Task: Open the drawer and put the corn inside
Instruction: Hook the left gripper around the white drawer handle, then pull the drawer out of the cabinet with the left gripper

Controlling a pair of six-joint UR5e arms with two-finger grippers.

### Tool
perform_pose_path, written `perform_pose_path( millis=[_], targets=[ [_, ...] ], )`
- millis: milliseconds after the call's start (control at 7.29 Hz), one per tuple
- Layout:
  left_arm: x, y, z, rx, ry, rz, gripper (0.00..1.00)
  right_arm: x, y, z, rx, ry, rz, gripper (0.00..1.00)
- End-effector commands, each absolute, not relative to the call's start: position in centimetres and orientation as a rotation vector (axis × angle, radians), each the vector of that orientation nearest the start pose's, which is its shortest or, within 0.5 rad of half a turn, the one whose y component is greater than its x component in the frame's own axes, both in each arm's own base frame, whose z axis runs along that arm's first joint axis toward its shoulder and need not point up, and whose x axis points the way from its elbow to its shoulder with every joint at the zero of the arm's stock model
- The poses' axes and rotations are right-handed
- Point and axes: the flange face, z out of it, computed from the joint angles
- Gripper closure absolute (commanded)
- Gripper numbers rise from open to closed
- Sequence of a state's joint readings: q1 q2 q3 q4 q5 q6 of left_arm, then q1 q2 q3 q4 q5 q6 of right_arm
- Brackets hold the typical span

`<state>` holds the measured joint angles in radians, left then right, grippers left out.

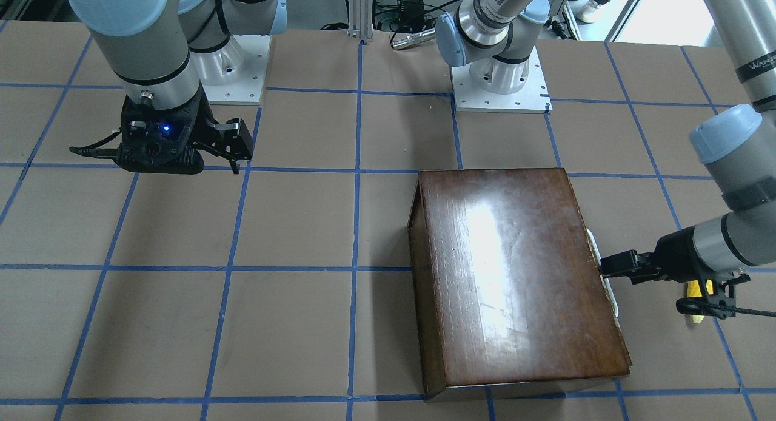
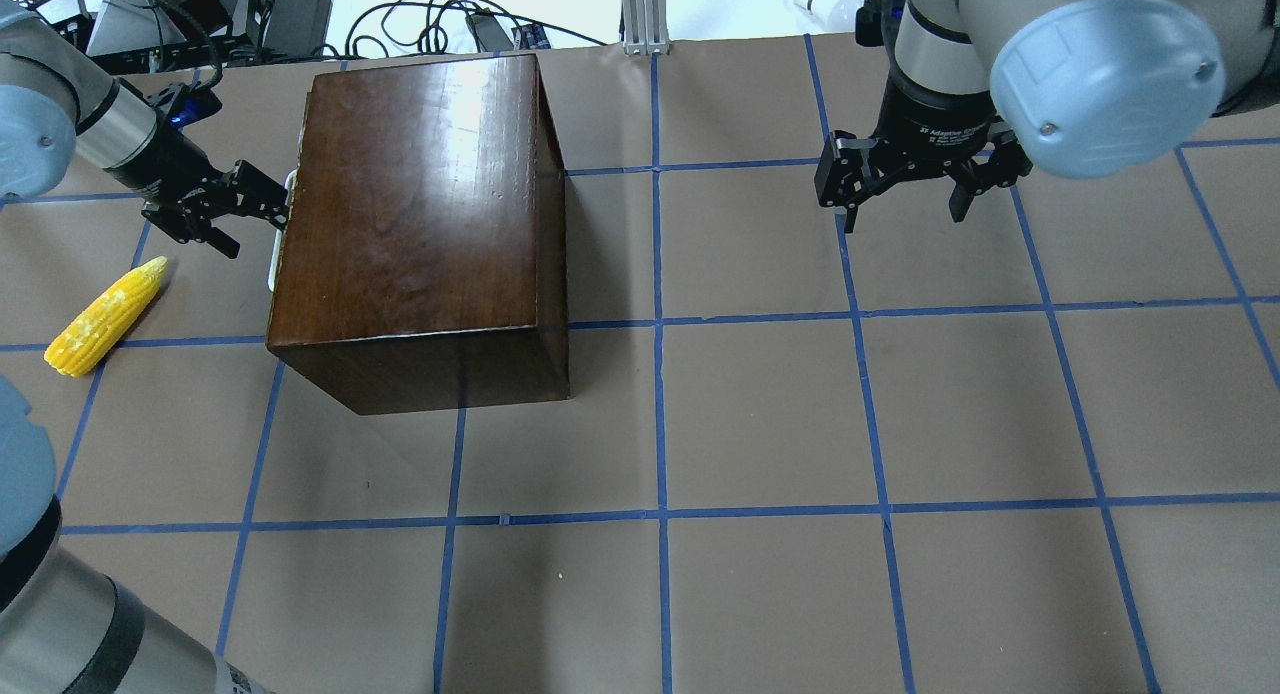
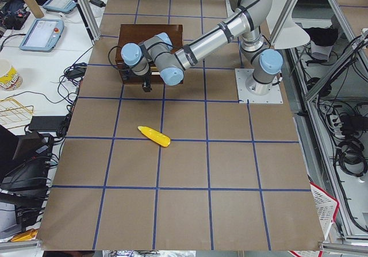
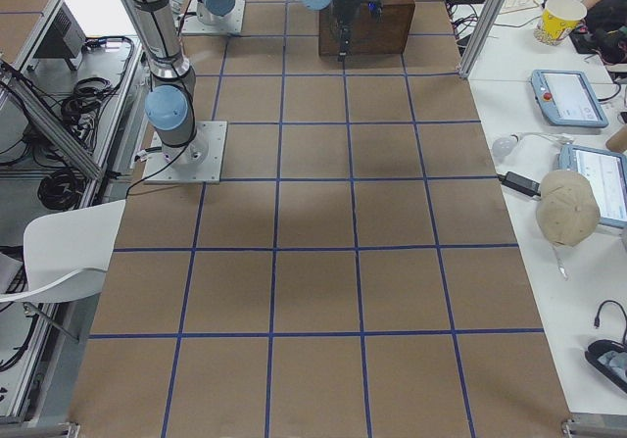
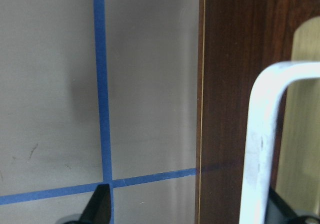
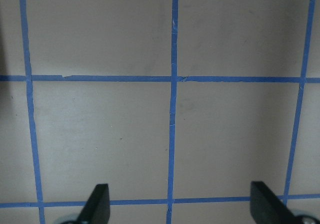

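The glossy dark-brown box (image 2: 420, 204) stands left of centre in the overhead view, and its drawer is closed. The drawer's dark front panel (image 5: 225, 83) carries a white handle (image 5: 260, 144). My left gripper (image 2: 258, 224) is open at the drawer front. The handle lies between its jaws, close to one finger (image 5: 280, 209). The yellow corn (image 2: 105, 317) lies on the table beside the left gripper, apart from the box. My right gripper (image 2: 903, 214) is open and empty, hovering over bare table far from the box.
The table is brown board with a blue tape grid (image 2: 660, 414). The arm bases (image 1: 500, 87) stand at the robot's edge of the table. A side table with tablets (image 4: 568, 95) and cables runs along the edge opposite the arm bases.
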<state>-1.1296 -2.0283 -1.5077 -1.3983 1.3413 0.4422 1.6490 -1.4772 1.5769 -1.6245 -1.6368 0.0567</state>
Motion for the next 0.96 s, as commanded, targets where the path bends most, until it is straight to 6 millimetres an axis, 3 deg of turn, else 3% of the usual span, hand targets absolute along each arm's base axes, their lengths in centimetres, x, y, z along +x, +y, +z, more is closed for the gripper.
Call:
perform_pose_path(
  millis=[0,412,824],
  targets=[
    [12.9,-63.3,27.7,-0.046,3.435,0.173,0.00,16.7,-51.4,44.3,-0.037,3.210,0.064,0.00],
    [15.2,-62.9,27.9,-0.099,3.439,0.154,0.00,16.7,-51.3,44.3,-0.037,3.210,0.067,0.00],
    [16.1,-62.5,27.6,-0.124,3.440,0.160,0.00,16.7,-51.3,44.3,-0.037,3.210,0.067,0.00]
  ],
)
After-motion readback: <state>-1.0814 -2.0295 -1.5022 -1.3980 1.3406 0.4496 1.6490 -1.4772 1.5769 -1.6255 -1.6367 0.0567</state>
